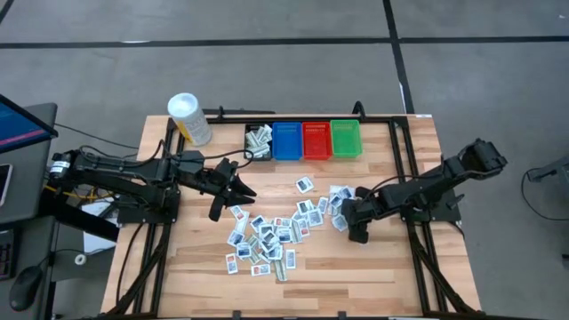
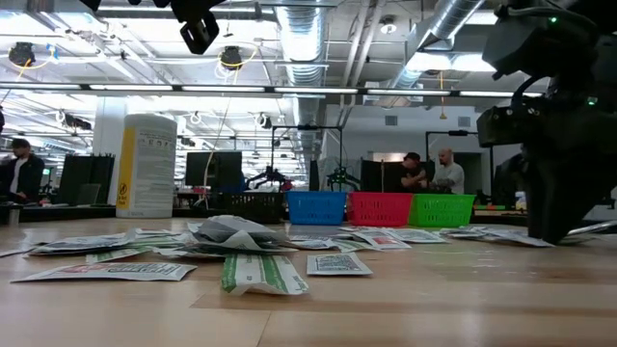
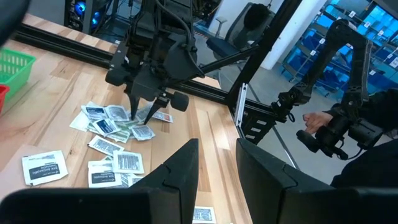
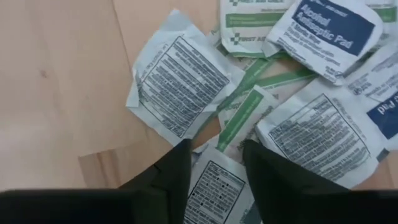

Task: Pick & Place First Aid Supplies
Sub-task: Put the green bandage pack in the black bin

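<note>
Near the tabletop's far-left corner stands a white cylindrical plastic tub with a yellow label, upright. Left arm reaches in from the left edge; left gripper hangs above bare wood beside the packet pile, its two dark fingers a little apart with nothing between them.

Along the far edge, a row of small plastic bins: black bin with several packets inside, then blue bin, red bin, green bin, touching side by side.

First aid supplies, small flat white and pale blue paper packets, lie scattered over the middle of the light wooden tabletop, many overlapping, spreading toward the near edge and rightward.

Right arm comes from the right edge; right gripper is down at the right end of the pile, fingers slightly apart, straddling a printed white packet. They do not clamp it yet.
</note>
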